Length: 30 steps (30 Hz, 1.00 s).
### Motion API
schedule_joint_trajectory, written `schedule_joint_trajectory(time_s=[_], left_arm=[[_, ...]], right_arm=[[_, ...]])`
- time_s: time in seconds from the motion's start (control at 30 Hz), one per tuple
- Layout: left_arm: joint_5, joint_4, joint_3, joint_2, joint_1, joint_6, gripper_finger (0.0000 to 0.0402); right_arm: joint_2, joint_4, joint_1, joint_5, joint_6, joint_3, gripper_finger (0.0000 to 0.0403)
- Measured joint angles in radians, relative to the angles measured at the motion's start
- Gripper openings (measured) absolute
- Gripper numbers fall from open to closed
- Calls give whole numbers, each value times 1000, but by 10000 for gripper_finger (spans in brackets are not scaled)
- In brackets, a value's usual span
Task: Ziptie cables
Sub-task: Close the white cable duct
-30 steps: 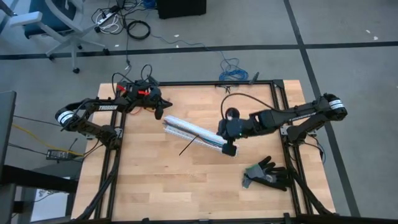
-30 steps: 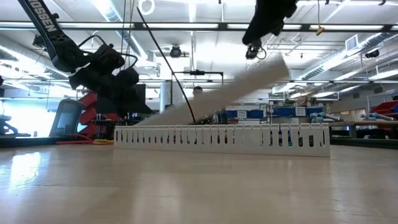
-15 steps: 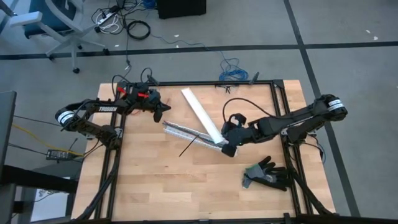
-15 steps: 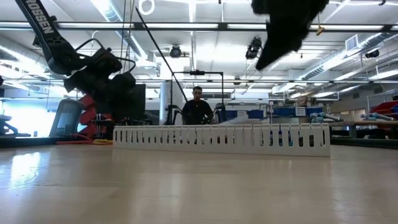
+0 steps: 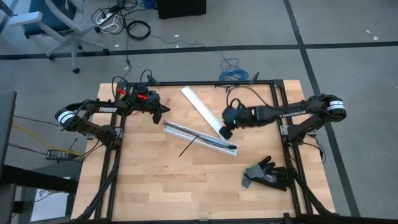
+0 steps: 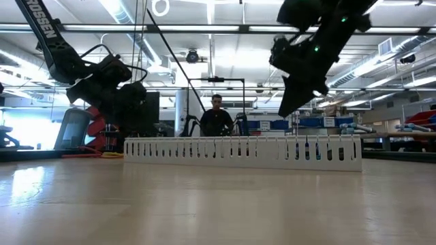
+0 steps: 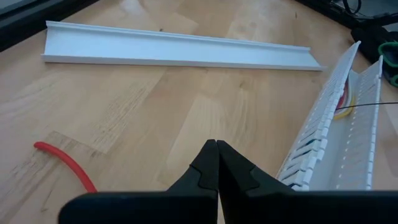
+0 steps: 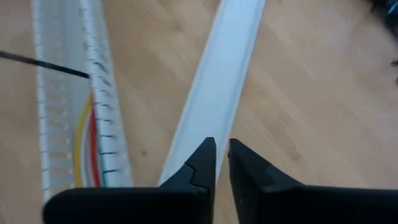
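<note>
The right gripper hangs over the near end of the white cover strip, which lies flat on the surface. Its jaws stand a narrow gap apart and hold nothing. The open slotted duct lies just beside them, with the cables inside and the ziptie sticking up out of it at a slant. I judge that a low sweep toward the duct could knock the ziptie over or push the duct. The left gripper waits well apart, jaws together, empty.
</note>
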Motion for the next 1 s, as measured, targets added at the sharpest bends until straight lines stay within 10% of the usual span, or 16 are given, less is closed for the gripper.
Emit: schedule_joint_trajectory(time_s=[0.43, 0.73, 1.0], left_arm=[[0, -6, 0, 0, -14, 4, 3], [-27, 5, 0, 0, -78, 4, 3], [-77, 12, 0, 0, -126, -24, 3]], right_arm=[[9, 244, -429, -571, -93, -146, 147], [22, 298, -285, -301, -228, -160, 144], [205, 311, -212, -265, -235, -99, 129]])
